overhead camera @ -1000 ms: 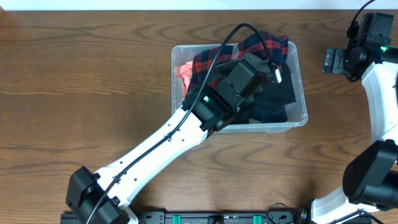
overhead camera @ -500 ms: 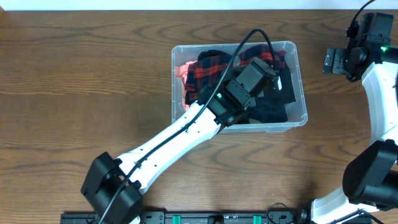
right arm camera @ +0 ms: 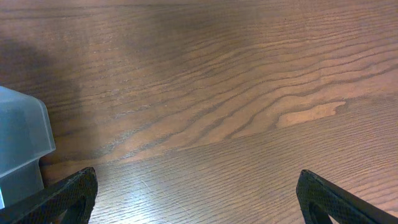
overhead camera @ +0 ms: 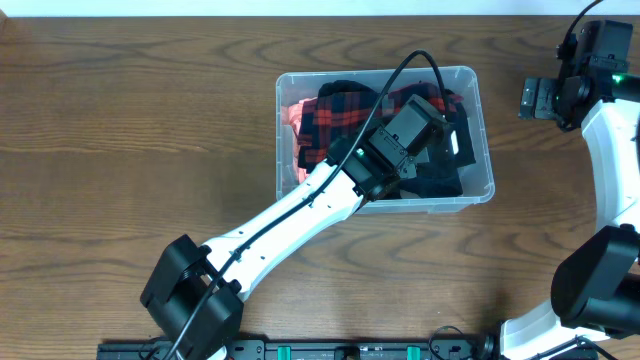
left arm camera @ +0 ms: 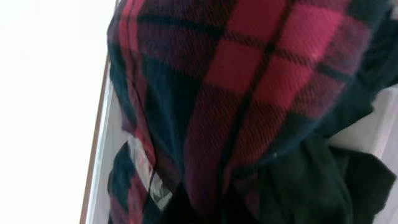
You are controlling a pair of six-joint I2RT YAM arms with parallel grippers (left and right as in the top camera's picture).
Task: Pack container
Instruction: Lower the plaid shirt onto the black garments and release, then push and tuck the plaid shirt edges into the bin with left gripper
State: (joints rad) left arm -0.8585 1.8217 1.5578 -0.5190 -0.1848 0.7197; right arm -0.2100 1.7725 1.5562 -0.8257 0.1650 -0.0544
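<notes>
The container [overhead camera: 279, 140] is a clear plastic bin at the table's centre; its corner also shows in the right wrist view [right arm camera: 22, 143]. It holds a red-and-navy plaid garment [overhead camera: 335, 110], a dark garment [overhead camera: 440, 178] and a pink cloth [overhead camera: 293, 113]. My left gripper [overhead camera: 442, 112] reaches into the bin's right half; its fingers are hidden under the wrist and cloth. In the left wrist view the plaid garment [left arm camera: 249, 81] fills the frame and bunches towards the jaws. My right gripper [right arm camera: 196, 199] is open and empty over bare table, right of the bin.
The right arm [overhead camera: 610, 140] stands along the table's right edge. The left arm [overhead camera: 290, 215] runs diagonally from the front left edge up into the bin. The bin's white wall [left arm camera: 102, 155] shows beside the plaid cloth.
The left gripper has carried the plaid garment lower over the bin and shifted slightly towards the front. The right arm has not moved.
</notes>
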